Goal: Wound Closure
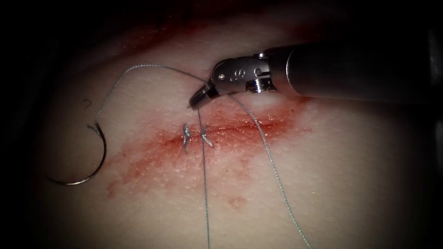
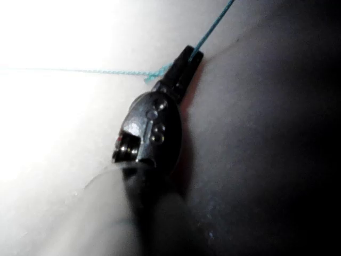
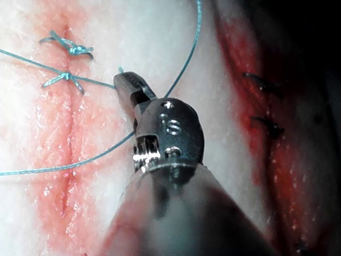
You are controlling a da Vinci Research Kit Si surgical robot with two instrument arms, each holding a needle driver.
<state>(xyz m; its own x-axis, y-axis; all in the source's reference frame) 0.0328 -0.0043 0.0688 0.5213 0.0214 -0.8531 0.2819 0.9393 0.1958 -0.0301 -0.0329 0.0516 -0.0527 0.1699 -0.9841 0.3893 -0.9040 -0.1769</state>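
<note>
the right tool (image 1: 196, 100), just at 12 o'clock of the cut (image 1: 240, 128), has its fingers clenched on the thread (image 1: 203, 175) near two knots. the needle (image 1: 87, 173) lies free on the tissue (image 1: 332, 184), far toward 9 o'clock. left tool (image 2: 184, 66) likewise grasps thread. this looks like knot-tying; next calls for even tension.

Teal thread (image 1: 203, 184), silver needle (image 1: 94, 159), red fluid (image 1: 258, 127) on pale tissue (image 1: 346, 184)

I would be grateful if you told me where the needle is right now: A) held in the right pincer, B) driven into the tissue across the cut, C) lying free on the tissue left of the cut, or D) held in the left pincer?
C: the needle lies free on the tissue, left of the cut, while the right pincer grips only thread.
</note>
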